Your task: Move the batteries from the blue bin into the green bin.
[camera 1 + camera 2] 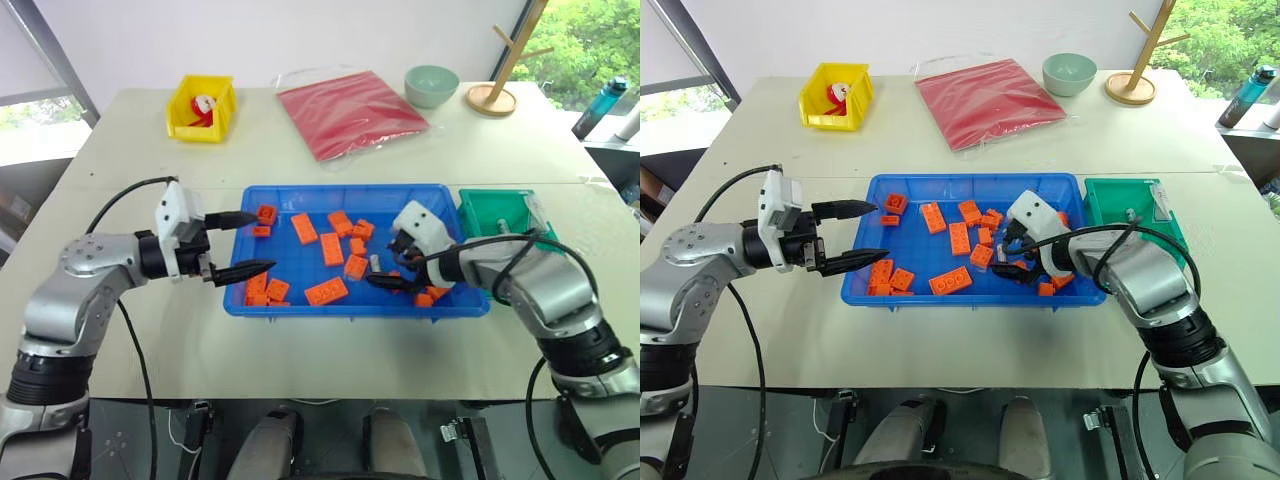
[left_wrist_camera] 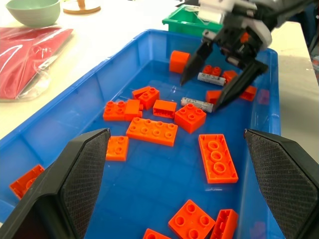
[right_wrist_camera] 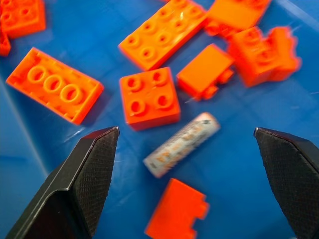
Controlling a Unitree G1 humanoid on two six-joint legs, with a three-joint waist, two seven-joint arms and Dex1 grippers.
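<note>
A matte beige table (image 1: 330, 330) by bright windows carries the glossy blue bin (image 1: 300, 304); both grippers, left (image 1: 240, 243) and right (image 3: 184, 184), gape empty over studded orange bricks (image 1: 327, 291) and a smooth silver battery (image 3: 182, 144).

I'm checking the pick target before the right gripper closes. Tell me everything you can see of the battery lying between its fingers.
The battery is a slim grey-silver cylinder with orange print on its wrap, metallic-looking. It lies flat and slanted on the floor of the blue bin, between the fingers of the open right gripper, neither finger touching it. Orange bricks crowd it; the square four-stud one sits close beside it, whether touching is unclear.
</note>
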